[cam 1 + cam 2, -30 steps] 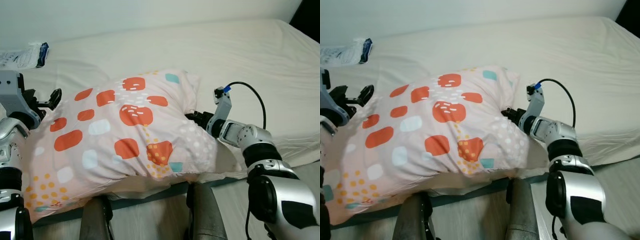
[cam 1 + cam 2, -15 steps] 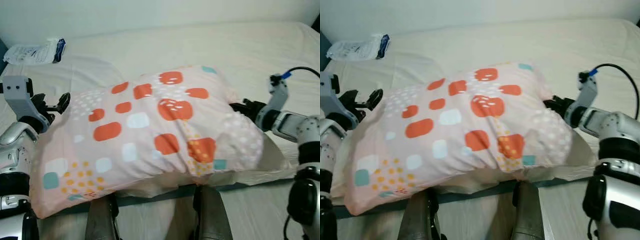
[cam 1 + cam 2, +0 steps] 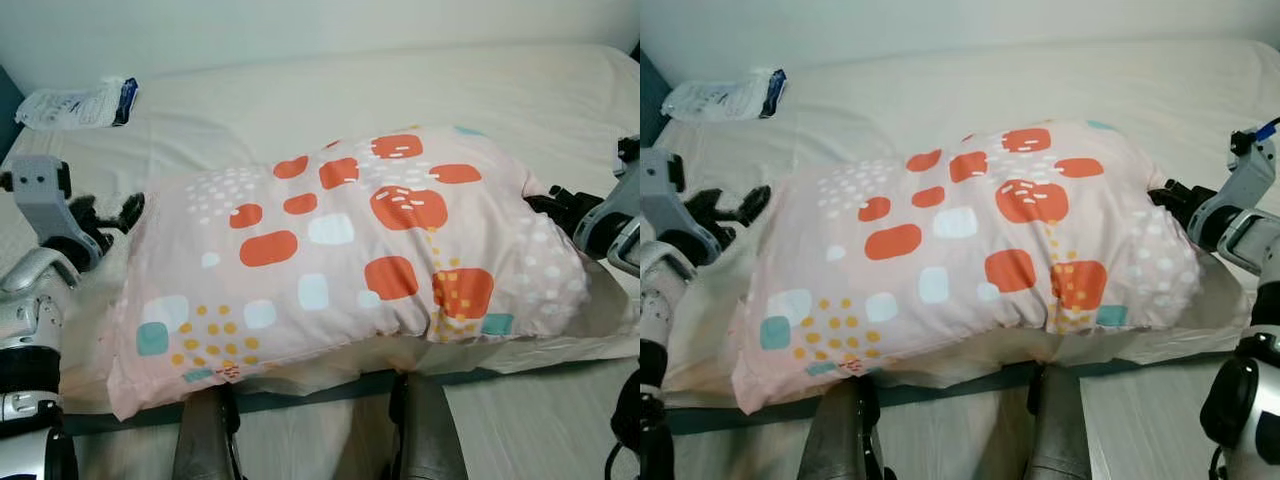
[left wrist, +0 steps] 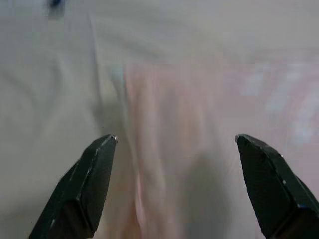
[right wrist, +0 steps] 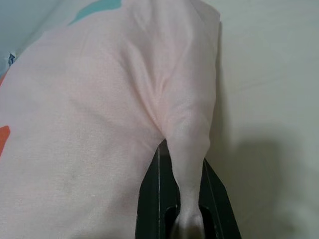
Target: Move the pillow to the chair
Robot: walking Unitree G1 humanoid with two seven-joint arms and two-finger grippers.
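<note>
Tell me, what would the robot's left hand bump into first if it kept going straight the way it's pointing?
Most likely the pillow. The left hand is open, and the pillow's pink end lies right ahead between its fingers, resting on the bed. The view is blurry, so how close it is cannot be told.

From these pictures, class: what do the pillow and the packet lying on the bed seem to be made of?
Pillow: soft woven cloth, likely cotton, matt; it puckers where the right hand pinches it.
Packet: probably thin plastic film, since it crinkles and looks slightly glossy. It is too small to be sure.
</note>
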